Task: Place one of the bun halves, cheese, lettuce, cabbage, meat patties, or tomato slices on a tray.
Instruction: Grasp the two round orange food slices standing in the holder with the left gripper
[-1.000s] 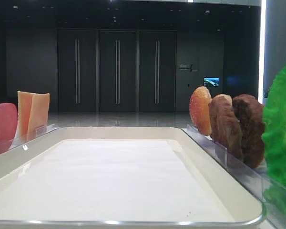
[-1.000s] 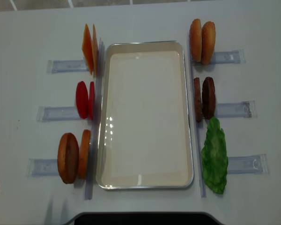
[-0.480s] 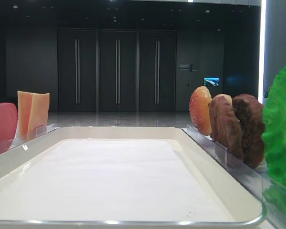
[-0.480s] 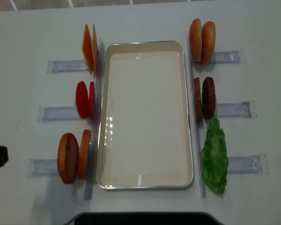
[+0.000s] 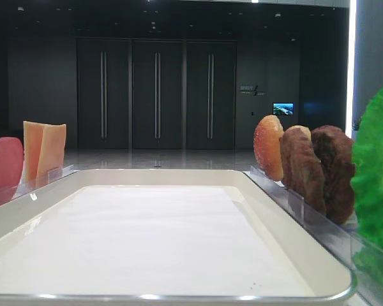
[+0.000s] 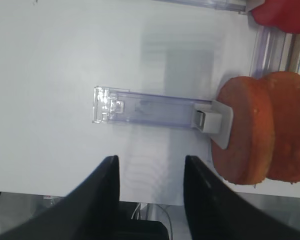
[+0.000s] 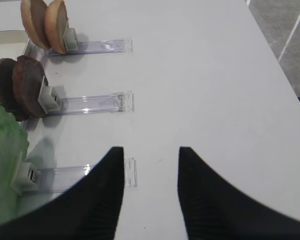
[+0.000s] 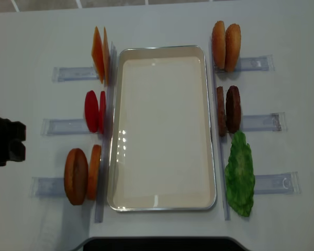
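Spreading across every view, the white surface [image 8: 162, 21] carries a tray [image 8: 163, 50] with nothing on it at its middle. Lettuce [image 8: 239, 175], patties [image 8: 228, 109] and buns [image 8: 225, 38] stand in clear holders along the tray's right side; cheese [image 8: 99, 54], tomato [image 8: 94, 111] and more buns [image 8: 81, 175] along its left. Left gripper [image 6: 149, 176] hangs with fingers parted, gripping nothing, just beside those left buns. Right gripper [image 7: 151, 170] sits over bare surface near the lettuce holder, fingers apart, holding nothing
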Controlling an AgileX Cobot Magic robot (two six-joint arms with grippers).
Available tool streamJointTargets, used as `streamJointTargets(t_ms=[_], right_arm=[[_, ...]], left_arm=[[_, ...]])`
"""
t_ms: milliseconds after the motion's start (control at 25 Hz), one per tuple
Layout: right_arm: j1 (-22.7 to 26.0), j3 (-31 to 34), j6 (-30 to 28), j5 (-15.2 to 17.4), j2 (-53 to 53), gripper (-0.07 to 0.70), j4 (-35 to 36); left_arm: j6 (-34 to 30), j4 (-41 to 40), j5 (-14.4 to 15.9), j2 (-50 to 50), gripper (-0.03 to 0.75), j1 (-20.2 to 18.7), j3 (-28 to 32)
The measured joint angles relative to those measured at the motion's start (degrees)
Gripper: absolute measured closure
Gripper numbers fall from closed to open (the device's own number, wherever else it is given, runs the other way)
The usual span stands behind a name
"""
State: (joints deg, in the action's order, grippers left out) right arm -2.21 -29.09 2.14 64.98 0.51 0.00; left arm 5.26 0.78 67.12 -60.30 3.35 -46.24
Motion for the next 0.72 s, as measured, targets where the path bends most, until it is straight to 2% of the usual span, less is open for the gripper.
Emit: streamJointTargets(t_ms=[200,480,560,720], right_arm=[[0.0,0.0,0.0,0.0,0.0,0.376,0.0],[0.0,0.0,0.0,0.0,0.0,0.376,0.0],[0.0,0.0,0.0,0.0,0.0,0.376,0.0],[0.0,0.0,0.0,0.0,0.0,0.376,0.0]], left_arm=[[0.0,-1.2,-2.0,-2.6,0.388,0.0,0.0],[-0.3,-1.2,-2.1,-2.6,0.388,-0.5,0.0],[0.4,-1.3,-2.1,-2.6,0.379,-2.6,0.0],[5.4,-1.3,-2.5,-2.6,0.326,-10.0,0.0]])
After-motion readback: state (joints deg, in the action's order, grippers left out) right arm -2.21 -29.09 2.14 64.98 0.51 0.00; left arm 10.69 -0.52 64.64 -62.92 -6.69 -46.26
